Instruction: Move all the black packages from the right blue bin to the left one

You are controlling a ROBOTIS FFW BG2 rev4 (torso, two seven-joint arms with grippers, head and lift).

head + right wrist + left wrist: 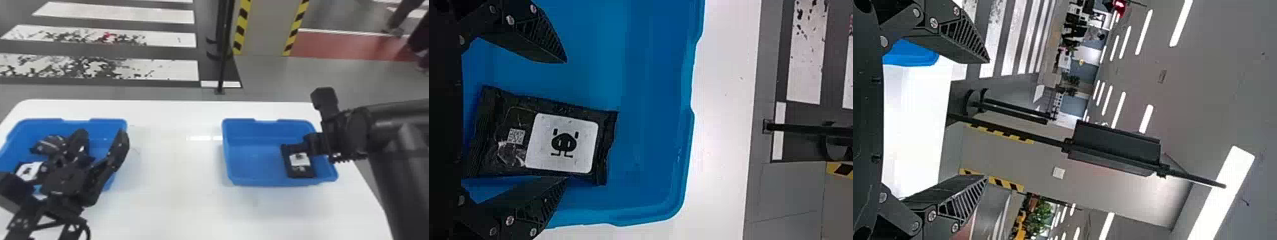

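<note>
Down in the right blue bin, 1 black package lies flat, right gripper right over it, jaws apart! Over the left blue bin, the left gripper hangs, jaws spread wide.

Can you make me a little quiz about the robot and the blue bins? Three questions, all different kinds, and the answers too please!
1. True or false: the fingers of the right gripper are spread apart.

2. How many black packages can you see in the right blue bin?
A) none
B) one
C) five

3. Fill in the missing word: the label with the little dark creature on it is ____.

Key: 1 true; 2 B; 3 white
</note>
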